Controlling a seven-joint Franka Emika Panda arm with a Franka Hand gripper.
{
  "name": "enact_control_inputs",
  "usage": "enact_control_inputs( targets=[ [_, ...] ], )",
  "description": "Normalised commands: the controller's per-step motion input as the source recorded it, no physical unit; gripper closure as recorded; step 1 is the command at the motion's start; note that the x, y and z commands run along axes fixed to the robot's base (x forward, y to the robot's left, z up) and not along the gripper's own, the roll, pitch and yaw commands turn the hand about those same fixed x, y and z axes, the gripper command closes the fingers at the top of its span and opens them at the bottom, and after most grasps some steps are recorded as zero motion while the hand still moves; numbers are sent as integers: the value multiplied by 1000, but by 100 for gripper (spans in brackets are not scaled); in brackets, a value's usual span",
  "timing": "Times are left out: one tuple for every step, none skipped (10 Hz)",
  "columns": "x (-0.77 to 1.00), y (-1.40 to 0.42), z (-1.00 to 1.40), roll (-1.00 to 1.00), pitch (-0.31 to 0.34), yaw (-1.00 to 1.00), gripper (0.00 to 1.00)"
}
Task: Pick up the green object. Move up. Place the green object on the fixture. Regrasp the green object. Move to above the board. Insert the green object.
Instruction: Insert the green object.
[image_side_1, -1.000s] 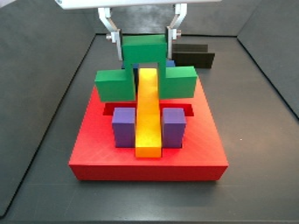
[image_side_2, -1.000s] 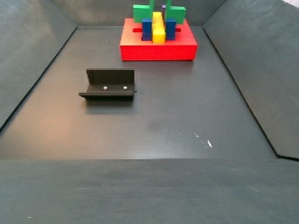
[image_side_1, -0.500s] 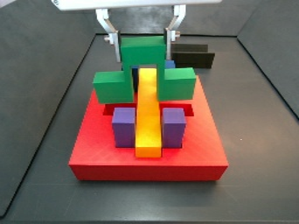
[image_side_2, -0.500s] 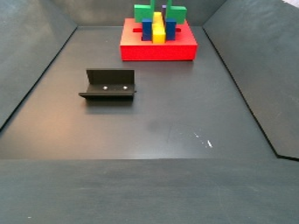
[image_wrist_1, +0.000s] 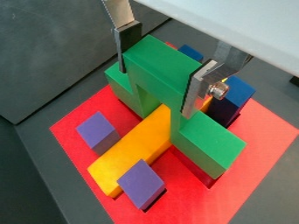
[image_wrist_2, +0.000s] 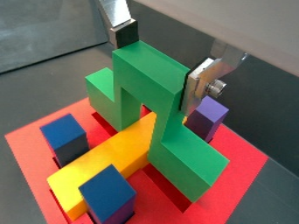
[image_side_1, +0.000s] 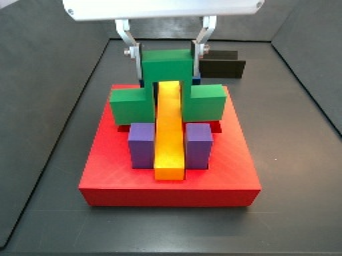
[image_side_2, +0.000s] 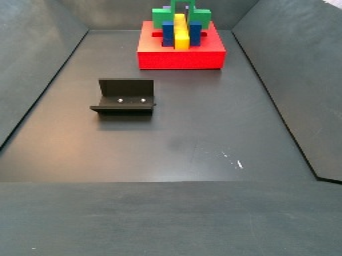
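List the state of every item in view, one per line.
End effector: over the red board, shut on the green block.
Green block: held, straddling the yellow bar.
Yellow bar: seated in the board.
Red board: flat on the floor.
Fixture: empty.

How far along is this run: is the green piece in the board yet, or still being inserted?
Pick-up, fixture stop and regrasp look done: the fixture stands bare, far from the board. In hand: the gripper is shut on the green object, which straddles the yellow bar above the board, its ends down beside the purple blocks. Left: whether it is fully seated cannot be told; releasing and withdrawing remain.
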Motion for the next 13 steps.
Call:
enact_control_inputs(
  targets=[
    [0,0,-111,0,0,0,100],
    [11,0,-51,0,0,0,100],
    [29,0,-11,0,0,-69,100],
    [57,0,-9,47,3,-134,100],
    [63,0,0,63,7,-149,100],
    [43,0,0,86,6,-171,100],
    [0,0,0,69,1,-129,100],
    [0,0,0,23,0,0,100],
    [0,0,-71,57,0,0,100],
    [0,-20,-163,94,-6,0,100],
    [0,-34,-169,107,0,0,100],
    [0,-57,-140,104,0,0,100],
    [0,-97,-143,80,0,0,100]
  ],
)
